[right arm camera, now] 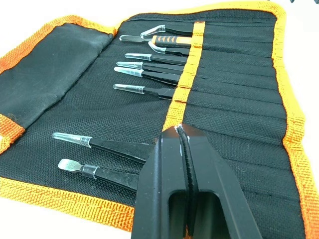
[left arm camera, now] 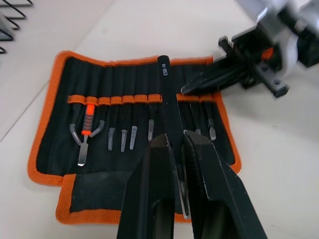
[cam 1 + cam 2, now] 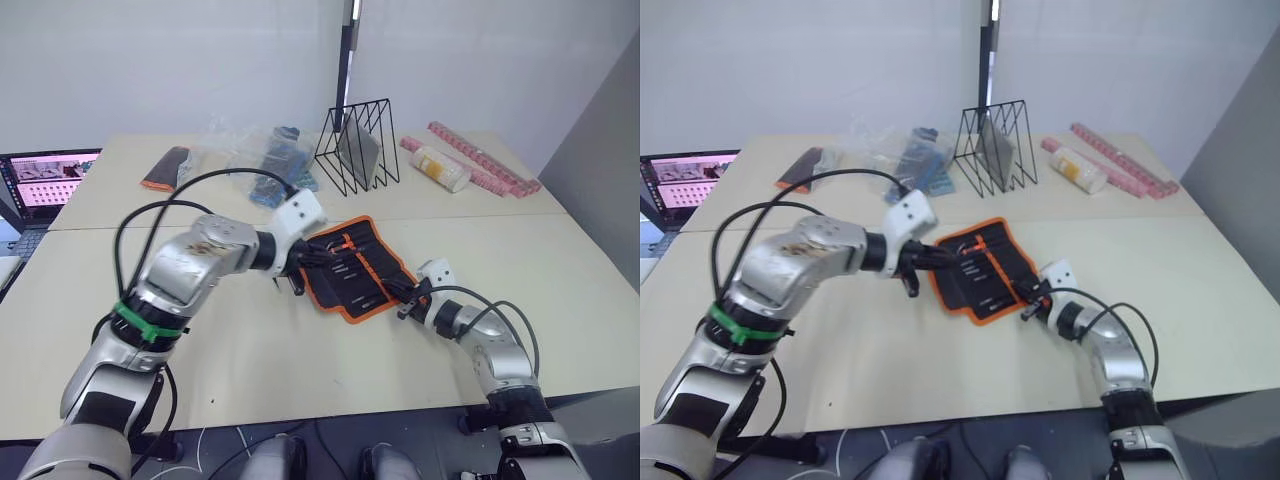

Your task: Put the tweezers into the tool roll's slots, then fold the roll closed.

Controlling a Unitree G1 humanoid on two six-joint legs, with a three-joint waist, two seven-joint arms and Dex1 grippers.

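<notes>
The tool roll (image 3: 368, 262) lies open on the table, black with orange binding. Several tweezers (image 1: 149, 75) with clear tip caps sit in its slots under the orange strap (image 1: 192, 55). My left gripper (image 2: 177, 140) is shut on one black tweezers (image 2: 165, 84), which it holds lengthwise just above the roll's middle slots. My right gripper (image 1: 179, 130) is shut, its tips resting on the strap at the roll's near right side. It also shows as a black point (image 2: 219, 77) beside the held tweezers. Two more capped tweezers (image 1: 94, 143) lie in slots next to the right fingers.
A black wire rack (image 3: 357, 145) stands behind the roll. A white bottle (image 3: 440, 168) and pink strips (image 3: 490, 165) lie at the back right. Clear plastic bags (image 3: 265, 160) and a small black-and-orange pouch (image 3: 165, 168) lie at the back left. A laptop (image 3: 45, 180) sits far left.
</notes>
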